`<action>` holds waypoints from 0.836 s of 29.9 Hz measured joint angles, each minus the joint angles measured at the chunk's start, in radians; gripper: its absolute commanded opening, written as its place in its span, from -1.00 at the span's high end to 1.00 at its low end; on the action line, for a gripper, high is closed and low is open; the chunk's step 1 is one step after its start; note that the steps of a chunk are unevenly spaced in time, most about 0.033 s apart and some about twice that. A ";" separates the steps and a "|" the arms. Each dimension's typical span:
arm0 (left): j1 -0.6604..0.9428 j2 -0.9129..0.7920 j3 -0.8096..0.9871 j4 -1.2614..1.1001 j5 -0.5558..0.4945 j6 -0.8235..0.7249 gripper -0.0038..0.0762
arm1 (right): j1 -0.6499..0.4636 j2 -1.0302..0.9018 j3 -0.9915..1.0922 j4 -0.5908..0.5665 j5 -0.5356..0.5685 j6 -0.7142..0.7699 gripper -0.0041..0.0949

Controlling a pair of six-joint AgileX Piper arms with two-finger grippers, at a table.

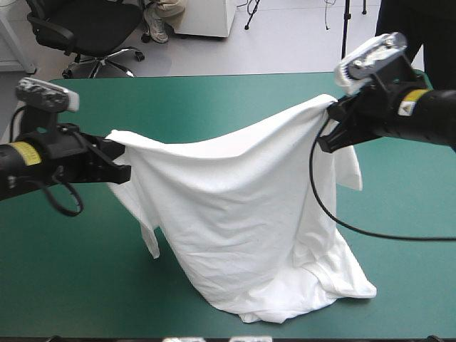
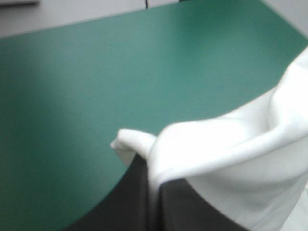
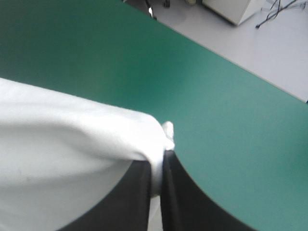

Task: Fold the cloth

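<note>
The white T-shirt (image 1: pixel 242 214) hangs lifted between my two grippers, sagging in the middle, its lower part still resting on the teal-green table (image 1: pixel 214 92) near the front edge. My left gripper (image 1: pixel 120 151) is shut on one upper corner of the T-shirt at the left. My right gripper (image 1: pixel 333 112) is shut on the other corner, higher up at the right. In the left wrist view the black fingers (image 2: pixel 125 202) pinch the white T-shirt (image 2: pixel 231 159) in a thin fold. The right wrist view shows its fingers (image 3: pixel 187 202) all but shut on the T-shirt (image 3: pixel 62 144).
The table's far half lies bare teal-green behind the T-shirt. An office chair (image 1: pixel 85 28) stands beyond the far left edge. A short sleeve (image 1: pixel 151 239) dangles under the left side of the shirt.
</note>
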 measured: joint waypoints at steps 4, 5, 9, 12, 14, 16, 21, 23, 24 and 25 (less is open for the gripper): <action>0.001 0.101 0.072 0.080 -0.026 -0.015 0.95 | 0.000 0.125 0.007 -0.020 -0.024 -0.006 0.95; 0.001 0.131 0.079 0.098 -0.038 -0.015 0.95 | 0.000 0.157 0.007 -0.027 -0.036 -0.013 0.95; 0.001 0.252 0.087 0.182 -0.128 -0.032 0.95 | 0.000 0.271 0.007 -0.064 -0.095 -0.023 0.95; 0.001 0.341 0.087 0.272 -0.215 -0.069 0.95 | 0.000 0.357 -0.005 -0.100 -0.120 -0.023 0.95; 0.001 0.401 0.087 0.330 -0.281 -0.101 0.95 | -0.001 0.411 -0.025 -0.120 -0.133 -0.023 0.95; 0.001 0.454 0.087 0.384 -0.338 -0.135 0.95 | -0.001 0.464 -0.049 -0.134 -0.144 -0.023 0.95; 0.001 0.579 0.088 0.494 -0.476 -0.196 0.95 | -0.001 0.604 -0.117 -0.155 -0.162 -0.021 0.95; 0.001 0.622 0.088 0.518 -0.518 -0.206 0.95 | -0.001 0.649 -0.135 -0.159 -0.167 -0.007 0.95; 0.001 0.641 0.088 0.527 -0.535 -0.215 0.94 | -0.004 0.671 -0.141 -0.159 -0.170 0.004 0.94; 0.001 0.659 0.088 0.535 -0.545 -0.222 0.94 | -0.007 0.691 -0.146 -0.158 -0.173 0.014 0.91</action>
